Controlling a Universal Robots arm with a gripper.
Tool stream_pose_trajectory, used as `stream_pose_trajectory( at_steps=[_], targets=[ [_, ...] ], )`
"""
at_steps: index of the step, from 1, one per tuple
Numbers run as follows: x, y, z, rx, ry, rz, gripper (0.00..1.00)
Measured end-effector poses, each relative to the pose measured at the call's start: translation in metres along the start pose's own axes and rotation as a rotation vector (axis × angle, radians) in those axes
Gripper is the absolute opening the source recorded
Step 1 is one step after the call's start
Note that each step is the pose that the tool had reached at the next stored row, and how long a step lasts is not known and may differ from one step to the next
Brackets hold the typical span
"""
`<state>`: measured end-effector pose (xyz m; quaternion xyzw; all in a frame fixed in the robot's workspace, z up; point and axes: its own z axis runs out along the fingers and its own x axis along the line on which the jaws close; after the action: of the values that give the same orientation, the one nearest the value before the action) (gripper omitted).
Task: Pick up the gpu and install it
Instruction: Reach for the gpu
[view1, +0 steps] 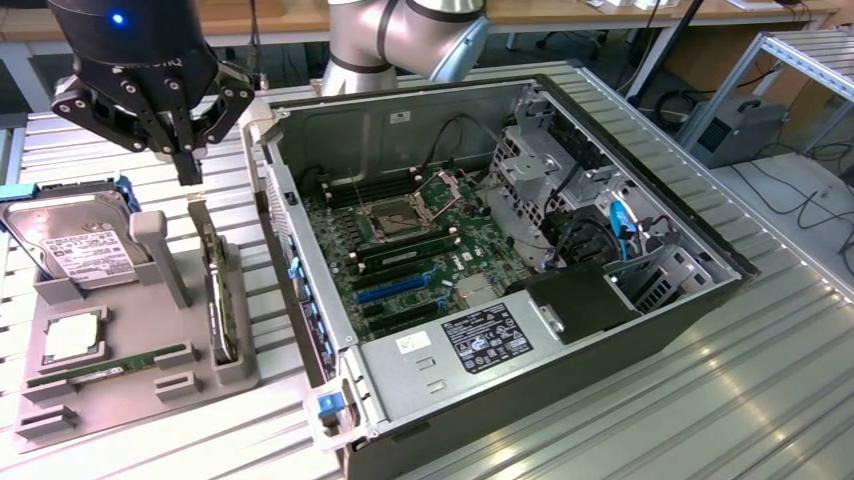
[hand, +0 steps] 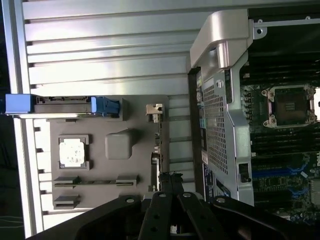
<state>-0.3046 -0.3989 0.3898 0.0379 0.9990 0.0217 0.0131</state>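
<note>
The gpu (view1: 214, 290) is a thin dark card standing on its edge in a slot along the side of the grey fixture (view1: 134, 400) that faces the computer. In the wrist view the gpu (hand: 159, 150) appears edge-on, with its silver bracket (hand: 154, 111) at one end. My gripper (view1: 187, 168) hangs above the fixture, over the far end of the card and apart from it. Its black fingers (hand: 170, 182) are pressed together with nothing between them.
An open computer case (view1: 641, 300) lies on the slatted metal table at the exterior view's right, motherboard (view1: 400, 250) and blue slot (view1: 394, 288) exposed. The fixture also holds a hard drive (view1: 80, 245), a CPU (view1: 67, 340) and a green RAM stick (view1: 114, 365).
</note>
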Motion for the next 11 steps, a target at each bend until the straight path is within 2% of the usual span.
stream_pose_trajectory(
  at_steps=[2,7,9,11],
  targets=[
    [0.003,-0.0002,0.0000,-0.0001,-0.0001,0.000,0.11],
    [0.024,-0.0018,-0.0004,-0.0001,0.0000,0.000,0.11],
    [0.026,-0.0020,-0.0004,0.0000,0.0000,0.000,0.11],
    [0.026,-0.0060,-0.0005,0.0007,0.0000,0.000,0.11]
  ],
)
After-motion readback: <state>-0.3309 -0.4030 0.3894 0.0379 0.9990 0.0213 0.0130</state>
